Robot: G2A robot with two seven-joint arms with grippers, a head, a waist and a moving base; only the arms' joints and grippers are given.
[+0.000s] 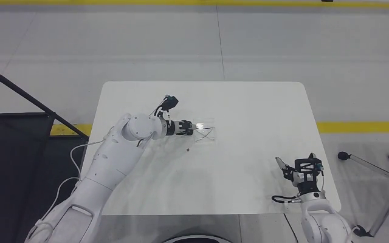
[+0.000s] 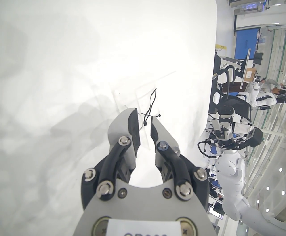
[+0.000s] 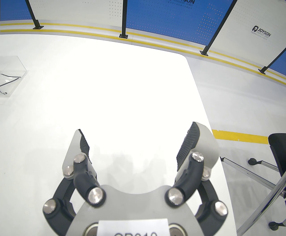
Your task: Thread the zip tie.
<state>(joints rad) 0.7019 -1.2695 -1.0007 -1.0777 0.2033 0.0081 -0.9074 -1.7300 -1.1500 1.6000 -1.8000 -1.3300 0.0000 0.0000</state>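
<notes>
White table, black ties — blue and yellow beyond.
The zip ties [image 2: 148, 115] are thin black against the white table [image 1: 255, 176], in a clear, colourless tray [image 3: 15, 66]. The left gripper [image 2: 144, 118] and right gripper [image 3: 137, 128] are silver-grey with black ribbed pads [image 3: 185, 143]. Behind stand blue dot-patterned panels [image 3: 160, 17], and a yellow stripe [image 3: 239, 136] crosses the pale grey floor [image 3: 234, 89].

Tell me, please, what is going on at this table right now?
The robot is getting ready to thread a zip tie. Its left gripper is at the edge of a clear tray in the middle of the white table. Its jaws are narrowly apart, right by the thin black zip ties lying crossed inside. As far as I can tell, nothing is gripped yet. The right gripper is open and empty over the table's near right corner, well away from the tray.
</notes>
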